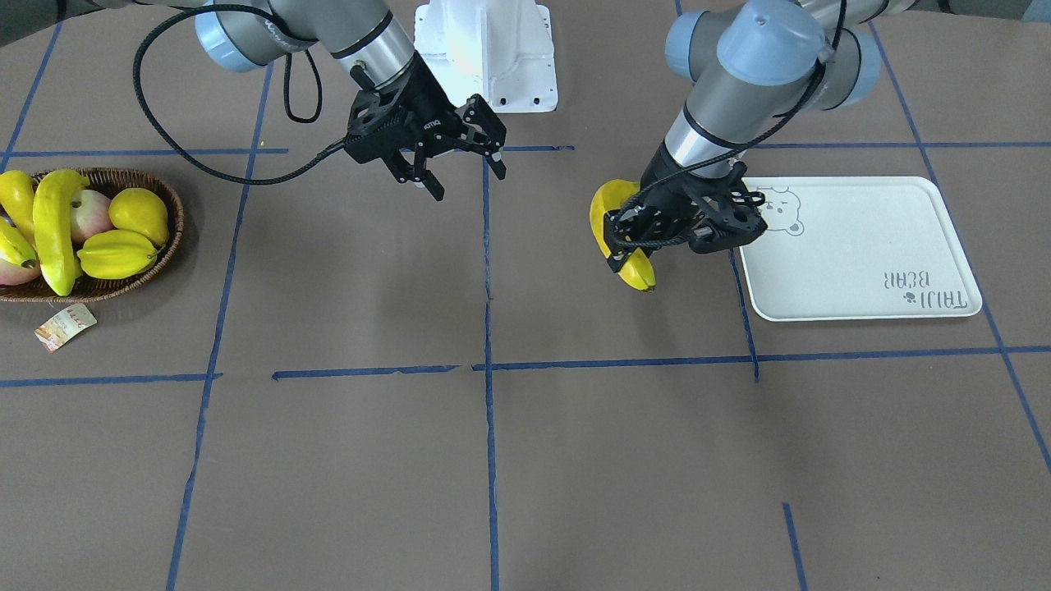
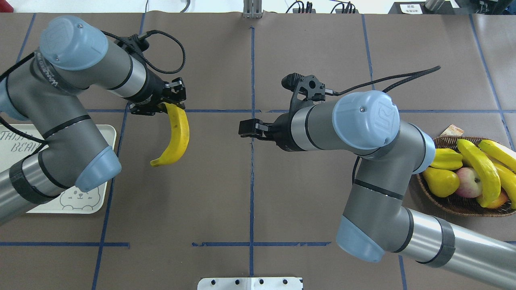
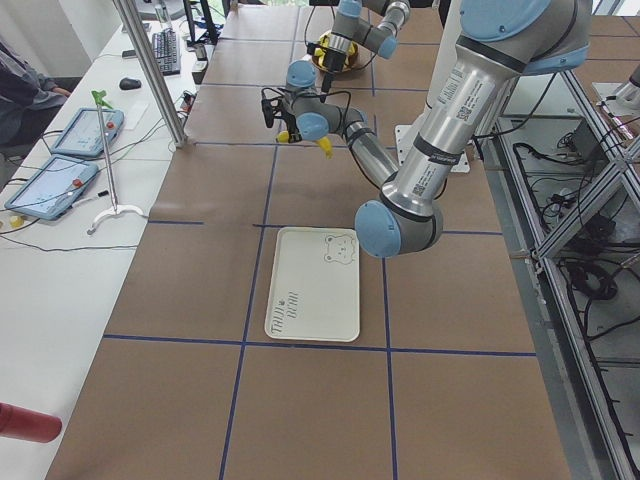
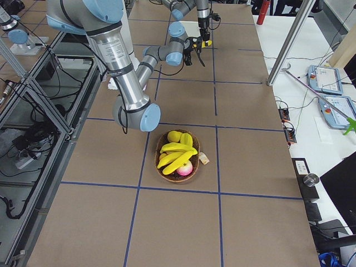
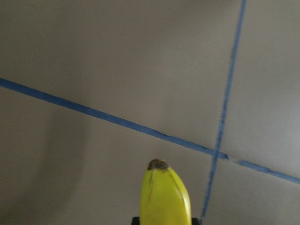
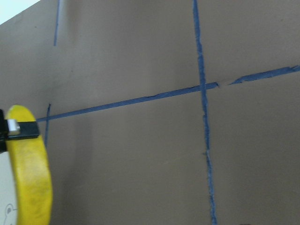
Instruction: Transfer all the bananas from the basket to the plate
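Table [image 1: 345,460]: spreads brown through every view, cut into squares by blue tape lines [image 1: 489,460]. Left arm [image 1: 764,74]: reaches out over the stretch between the table's middle and the plate, wrist turned downward. Right arm [image 1: 328,33]: hangs over the table's middle, well apart from the basket. White base [image 1: 488,57]: stands at the robot's edge, between the two arms.

Plate [image 1: 870,246]: lies flat on the robot's left side, bear print toward the robot, lettering toward the operators' edge. Basket [image 1: 175,222]: sits at the opposite end, on the robot's right, well apart from the plate.

Left gripper [image 1: 626,246]: pinches one held banana [image 1: 612,213], fingers pressed against the peel. Hangs with it just beside the plate's rim, on the side toward the table's middle, over brown paper and not over the plate. Shows most of the curved length below the fingers in the overhead view. Right gripper [image 1: 465,180]: fingers spread wide, pointing down at bare table near the centre tape line.

Three bananas [image 1: 56,230]: lie in the basket, across and beside the other fruit. Starfruit [image 1: 119,253], lemon [image 1: 139,212] and apple [image 1: 92,215]: crowd the same basket, touching one another. Paper tag [image 1: 64,326]: rests on the table just beside the basket's rim, on the operators' side.
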